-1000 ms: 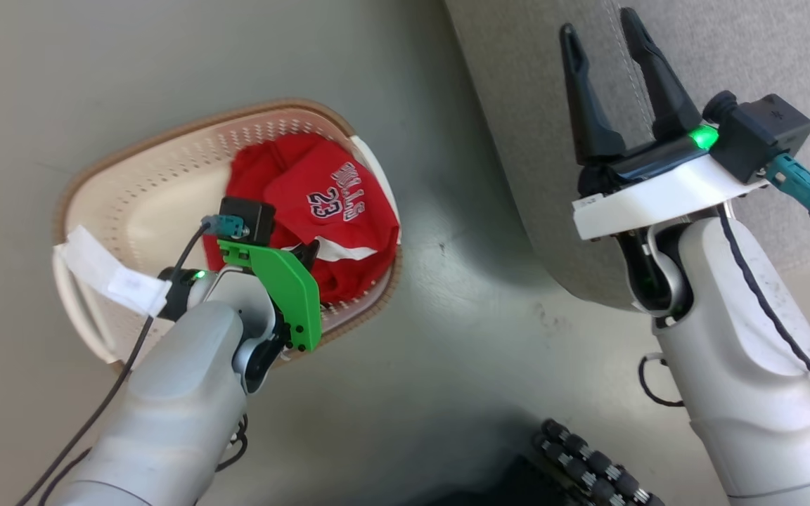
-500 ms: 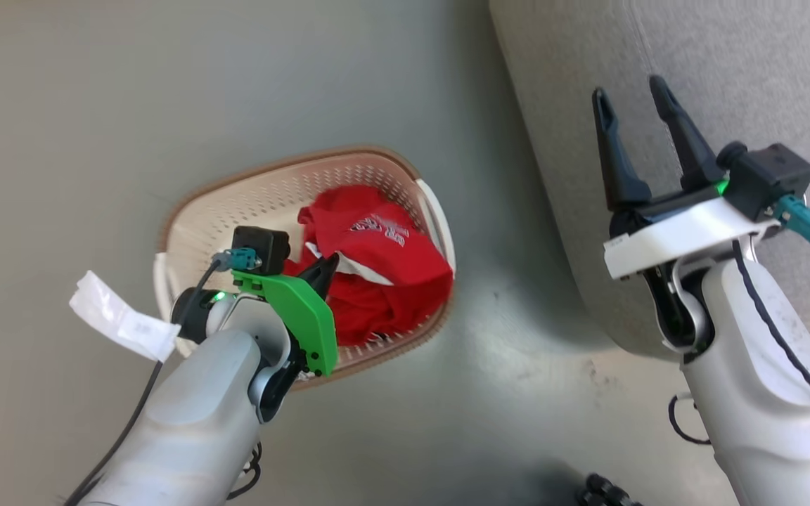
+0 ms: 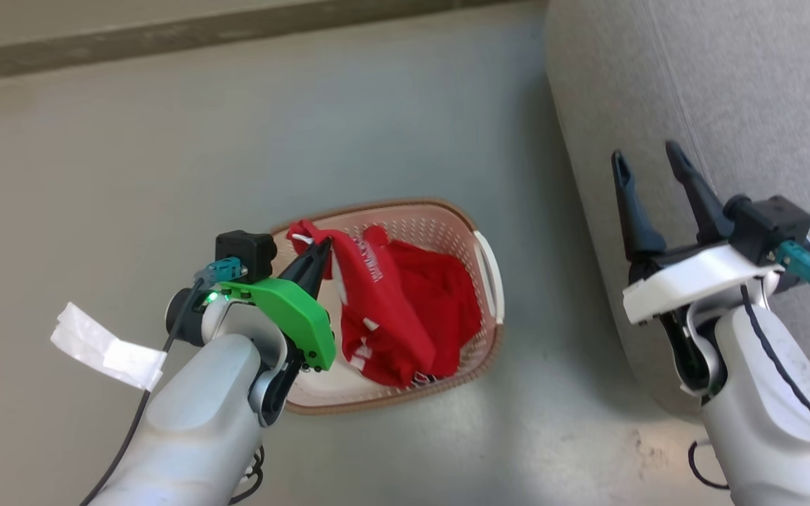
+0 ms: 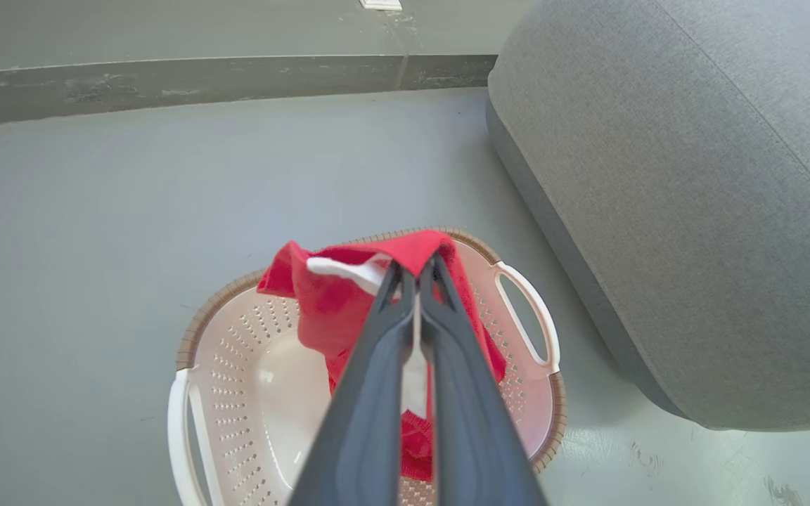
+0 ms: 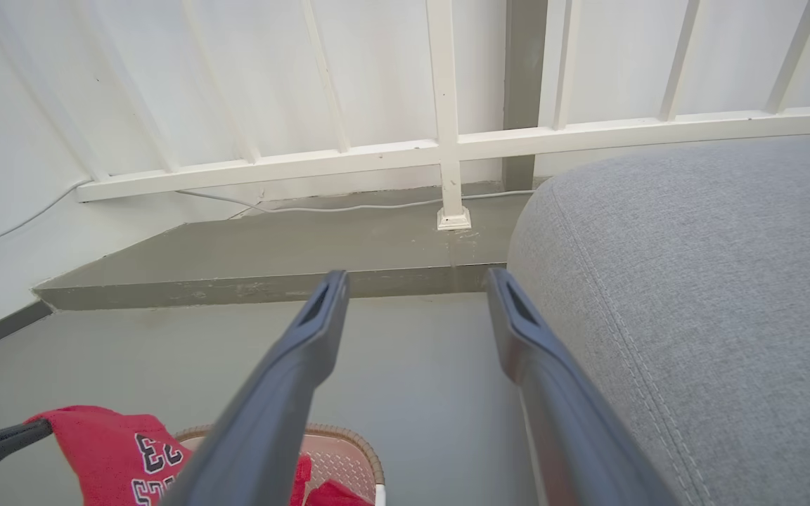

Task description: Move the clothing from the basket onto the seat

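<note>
While hanging above the basket (image 3: 412, 226), left jaws clamped fully shut on a fold of the clothing (image 3: 405, 316), pinched right at the tips. Held up by that one bunched corner, with the rest of the red stuff draping down into the basket and piled against the wall nearest the seat (image 3: 728, 84). Bit of white trim and some white lettering (image 3: 368, 261) visible on the raised part; can't read it properly from the head view. From the left wrist view, same story: red cloth wrapped over both closed tips, bare basket bottom off to one side.

Basket itself down on the floor (image 3: 166, 154), out in the open, well short of the floor's far edge with the raised step (image 4: 166, 88). Parked near the seat, one white handle (image 3: 493, 274) turned toward it, small strip of floor between them. Seat planted on the floor too, running back close to that far edge.

Right jaws spread wide open, holding nothing at all, up in the air alongside the seat's rounded side. White railing (image 5: 447, 140) past the step in the right wrist view. Also a scrap of white tape (image 3: 106, 348) stuck on the left arm's cable.
</note>
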Motion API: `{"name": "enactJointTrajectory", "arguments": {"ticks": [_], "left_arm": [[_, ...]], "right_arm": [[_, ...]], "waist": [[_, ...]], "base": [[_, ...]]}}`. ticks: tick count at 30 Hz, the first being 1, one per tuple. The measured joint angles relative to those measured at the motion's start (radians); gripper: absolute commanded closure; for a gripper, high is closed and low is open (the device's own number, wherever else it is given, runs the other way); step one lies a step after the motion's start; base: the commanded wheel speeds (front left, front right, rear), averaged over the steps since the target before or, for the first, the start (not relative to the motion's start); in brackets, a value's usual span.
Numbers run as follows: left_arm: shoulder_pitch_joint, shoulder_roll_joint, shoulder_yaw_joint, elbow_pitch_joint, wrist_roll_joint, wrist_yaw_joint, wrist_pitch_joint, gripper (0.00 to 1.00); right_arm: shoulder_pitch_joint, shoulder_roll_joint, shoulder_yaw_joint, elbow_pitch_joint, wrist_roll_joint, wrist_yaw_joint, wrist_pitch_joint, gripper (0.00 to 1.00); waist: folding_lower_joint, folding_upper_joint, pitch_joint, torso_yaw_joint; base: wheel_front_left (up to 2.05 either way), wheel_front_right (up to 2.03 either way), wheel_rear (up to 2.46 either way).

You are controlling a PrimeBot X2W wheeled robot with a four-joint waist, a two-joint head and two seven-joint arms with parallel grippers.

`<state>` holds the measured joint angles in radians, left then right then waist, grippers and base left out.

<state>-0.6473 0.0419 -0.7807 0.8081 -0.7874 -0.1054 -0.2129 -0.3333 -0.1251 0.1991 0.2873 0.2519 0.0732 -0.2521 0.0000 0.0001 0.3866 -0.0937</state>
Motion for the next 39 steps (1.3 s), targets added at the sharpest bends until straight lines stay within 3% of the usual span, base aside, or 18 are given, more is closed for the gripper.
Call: {"name": "enactJointTrajectory", "arguments": {"ticks": [18, 23, 31, 39], "left_arm": [[0.058, 0.039, 0.126, -0.083, 0.012, 0.108, -0.036, 1.00], [0.070, 0.046, 0.205, -0.210, 0.029, 0.140, -0.036, 1.00], [0.091, 0.065, 0.237, -0.370, 0.090, 0.142, -0.036, 1.00], [0.151, 0.060, 0.222, -0.480, 0.116, 0.117, -0.036, 1.00]], "right_arm": [[0.084, -0.001, -0.005, 0.032, -0.010, 0.006, 0.000, 0.00], [0.123, 0.000, -0.009, 0.034, -0.010, 0.006, 0.000, 0.00], [0.156, 0.004, -0.003, 0.034, -0.014, 0.006, 0.000, 0.00], [0.199, 0.023, 0.017, 0.035, -0.015, 0.006, 0.000, 0.00]], "waist": [[0.0000, -0.0001, -0.192, 0.091], [0.0000, 0.0000, -0.251, 0.102], [0.0000, 0.0000, -0.311, 0.109], [0.0000, 0.0000, -0.355, 0.100]], "base": [[0.00, 0.00, 0.00], [0.00, 0.00, 0.00], [0.00, 0.00, 0.00], [0.00, 0.00, 0.00]]}}
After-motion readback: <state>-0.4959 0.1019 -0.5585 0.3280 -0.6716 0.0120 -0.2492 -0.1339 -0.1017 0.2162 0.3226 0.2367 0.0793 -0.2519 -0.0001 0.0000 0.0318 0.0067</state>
